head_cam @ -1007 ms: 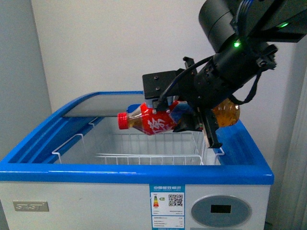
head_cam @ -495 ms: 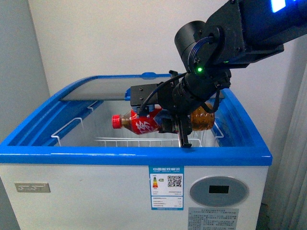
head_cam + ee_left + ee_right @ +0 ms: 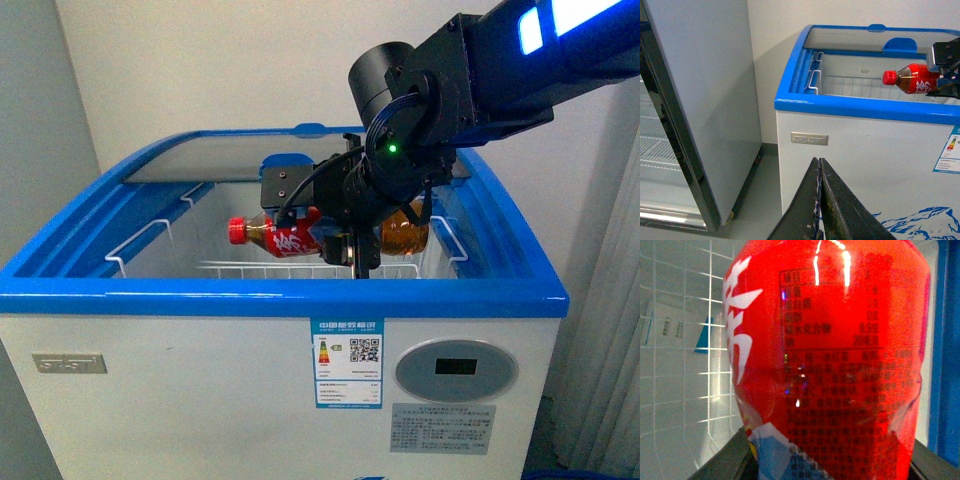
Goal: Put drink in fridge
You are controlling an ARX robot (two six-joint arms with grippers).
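My right gripper is shut on the drink, a clear bottle with a red cap, a red label with white characters and brownish liquid. It holds the bottle on its side, cap to the left, inside the open top of the fridge, a white chest freezer with a blue rim. The bottle hangs just above the white wire basket. The drink also shows in the left wrist view and fills the right wrist view. My left gripper is shut and empty, low in front of the fridge.
The sliding glass lid is pushed to the back. A grey oval control panel and a sticker are on the fridge front. A tall glass-door cabinet with wire shelves stands to the left of the fridge.
My right arm has moved down and leftward with the drink, from above the rim to inside the opening just above the wire basket. The camera view has shifted too.
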